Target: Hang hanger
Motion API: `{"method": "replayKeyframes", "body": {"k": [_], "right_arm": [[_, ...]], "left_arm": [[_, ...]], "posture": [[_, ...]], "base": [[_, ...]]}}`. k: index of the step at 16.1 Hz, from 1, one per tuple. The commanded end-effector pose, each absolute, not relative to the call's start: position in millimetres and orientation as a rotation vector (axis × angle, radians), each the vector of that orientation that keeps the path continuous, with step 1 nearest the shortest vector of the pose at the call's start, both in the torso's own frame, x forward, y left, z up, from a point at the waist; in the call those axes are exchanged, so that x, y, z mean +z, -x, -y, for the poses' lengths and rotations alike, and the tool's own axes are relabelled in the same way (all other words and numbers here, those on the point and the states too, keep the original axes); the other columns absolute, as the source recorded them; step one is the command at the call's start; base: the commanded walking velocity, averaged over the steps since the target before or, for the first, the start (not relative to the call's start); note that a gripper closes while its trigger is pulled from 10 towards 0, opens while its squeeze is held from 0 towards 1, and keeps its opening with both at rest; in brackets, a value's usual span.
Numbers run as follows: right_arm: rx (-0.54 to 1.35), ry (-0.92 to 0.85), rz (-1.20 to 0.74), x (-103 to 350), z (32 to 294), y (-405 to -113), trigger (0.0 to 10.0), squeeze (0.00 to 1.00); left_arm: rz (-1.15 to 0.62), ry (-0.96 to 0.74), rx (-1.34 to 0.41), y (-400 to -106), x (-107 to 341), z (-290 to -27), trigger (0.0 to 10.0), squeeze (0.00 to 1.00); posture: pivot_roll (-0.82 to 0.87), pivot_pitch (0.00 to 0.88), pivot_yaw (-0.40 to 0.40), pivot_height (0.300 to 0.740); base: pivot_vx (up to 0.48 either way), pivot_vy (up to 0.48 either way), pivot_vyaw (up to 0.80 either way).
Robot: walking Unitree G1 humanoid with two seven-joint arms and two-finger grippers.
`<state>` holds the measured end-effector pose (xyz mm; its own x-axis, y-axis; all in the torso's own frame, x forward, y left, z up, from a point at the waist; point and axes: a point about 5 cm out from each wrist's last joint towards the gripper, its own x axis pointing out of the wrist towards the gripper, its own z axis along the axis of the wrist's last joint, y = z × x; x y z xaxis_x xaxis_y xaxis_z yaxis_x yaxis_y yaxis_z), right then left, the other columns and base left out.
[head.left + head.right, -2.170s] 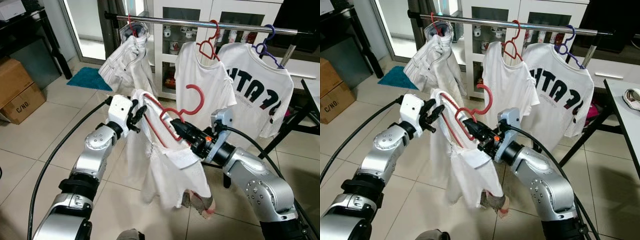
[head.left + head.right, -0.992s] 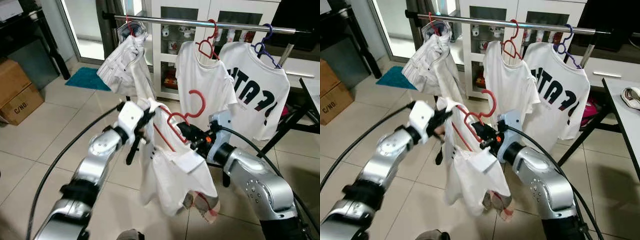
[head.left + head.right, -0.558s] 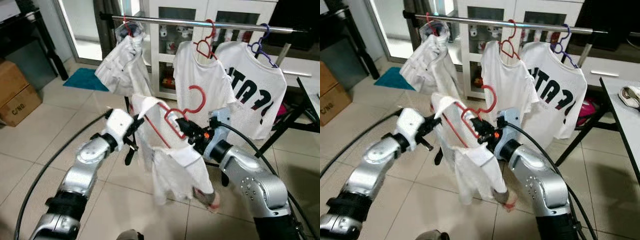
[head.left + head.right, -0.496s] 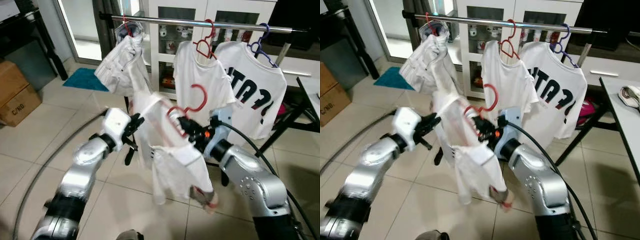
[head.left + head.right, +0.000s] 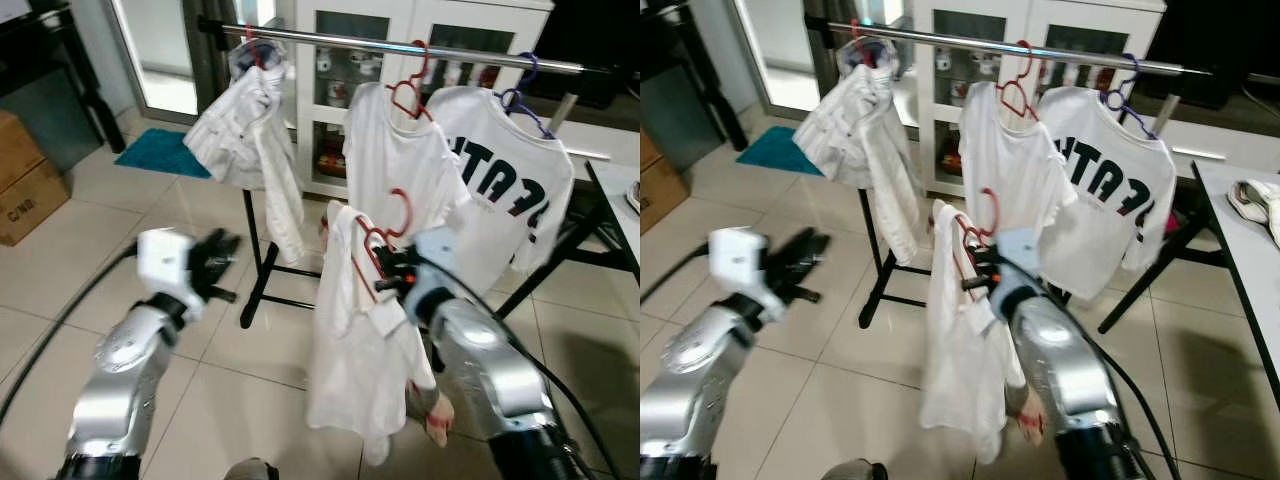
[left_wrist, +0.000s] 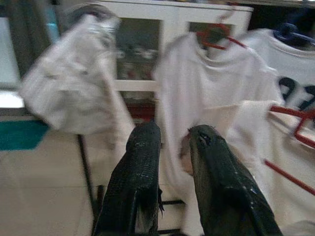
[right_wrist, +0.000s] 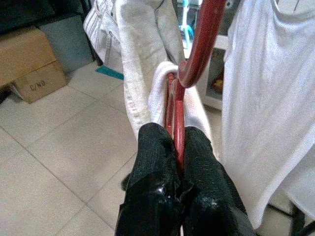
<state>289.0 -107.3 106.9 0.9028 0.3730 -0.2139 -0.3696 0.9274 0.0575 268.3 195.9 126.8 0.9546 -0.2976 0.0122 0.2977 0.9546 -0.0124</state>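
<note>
Now red hanger [image 5: 385, 240] between right fingers [image 7: 156, 147]

R tool [image 5: 385, 281] grips red hanger [image 5: 385, 235] w/ white shirt [image 5: 355, 350]; L tool [image 5: 222, 262] apart.

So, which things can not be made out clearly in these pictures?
- Left hand: motion-blurred in both eye views.
- Red hanger: partly covered by the white shirt.
- Items inside the cabinet: too small, partly behind hanging clothes.
</note>
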Motion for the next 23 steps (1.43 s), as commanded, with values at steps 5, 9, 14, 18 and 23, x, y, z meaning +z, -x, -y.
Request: {"method": "replayKeyframes", "body": {"k": [5, 9, 14, 18, 23], "right_arm": [[0.342, -0.034, -0.164, 119.1, 98.8, -305.7, 10.0, 0.0], [0.327, -0.03, -0.119, 124.7, 98.2, -310.5, 10.0, 0.0], [0.343, -0.001, -0.092, 126.9, 96.9, -309.4, 10.0, 0.0], [0.376, -0.019, -0.084, 128.1, 91.2, -308.0, 10.0, 0.0], [0.398, -0.044, -0.068, 128.3, 85.5, -304.5, 10.0, 0.0]], "left_arm": [[-0.012, -0.122, -0.28, -272.6, 137.6, -190.2, 10.0, 0.0], [-0.019, -0.144, -0.3, -274.7, 138.5, -181.0, 10.0, 0.0], [-0.029, -0.136, -0.296, -275.1, 136.5, -178.5, 10.0, 0.0], [-0.033, -0.141, -0.309, -273.2, 136.6, -178.5, 10.0, 0.0], [-0.04, -0.15, -0.328, -270.9, 137.0, -180.2, 10.0, 0.0]], "posture": [[0.05, 0.0, -0.024, 0.74], [0.04, 0.0, -0.011, 0.74], [0.03, 0.0, 0.0, 0.74], [0.04, 0.0, 0.007, 0.74], [0.05, 0.0, 0.025, 0.74]], "base": [[0.381, 0.0, 0.08], [0.408, 0.0, 0.0], [0.409, 0.0, 0.0], [0.41, 0.0, 0.3], [0.409, 0.0, 0.0]]}}
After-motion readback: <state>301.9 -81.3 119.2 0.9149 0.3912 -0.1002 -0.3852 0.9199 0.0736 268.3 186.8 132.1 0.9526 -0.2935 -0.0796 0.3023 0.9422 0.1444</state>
